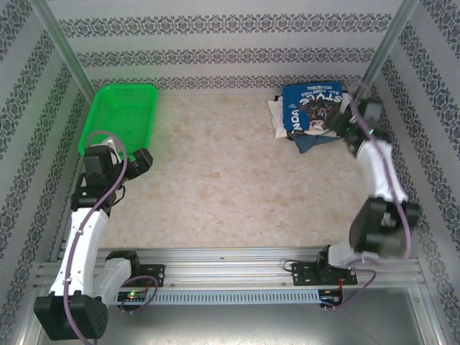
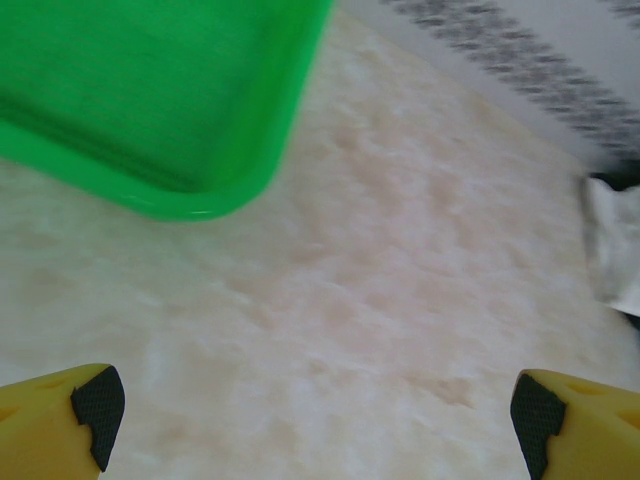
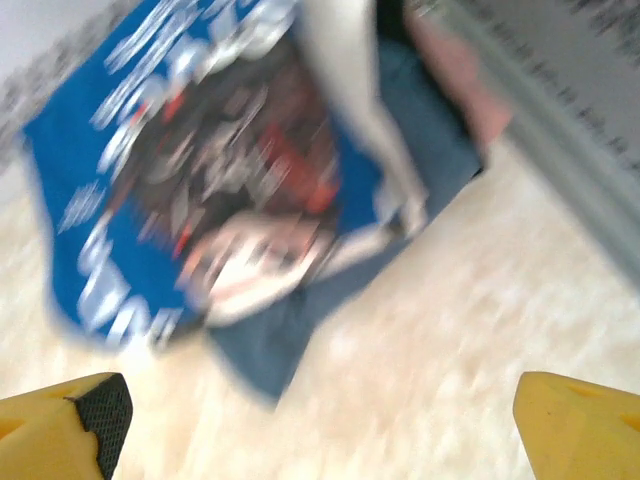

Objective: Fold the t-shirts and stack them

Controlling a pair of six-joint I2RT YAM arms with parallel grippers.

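Note:
The t-shirts lie in a pile at the back right of the table. A royal-blue shirt [image 1: 310, 108] with white lettering and a dark print is on top, over a white one [image 1: 276, 115] and a bluish-grey one [image 1: 305, 142]. My right gripper [image 1: 350, 119] hovers just right of the pile, open and holding nothing. The blurred right wrist view has the blue shirt [image 3: 150, 200] and the bluish-grey cloth [image 3: 270, 340] ahead of that gripper [image 3: 320, 430], whose fingertips [image 3: 100, 410] stand wide apart. My left gripper [image 1: 140, 159] is open over bare table at the left [image 2: 318, 410].
A green mesh basket [image 1: 118, 115] sits at the back left, its corner [image 2: 200, 190] just ahead of my left fingers. Patterned walls and metal posts [image 1: 381, 50] enclose the table [image 1: 215, 187]. The white shirt's edge [image 2: 610, 240] lies at the far right of the left wrist view.

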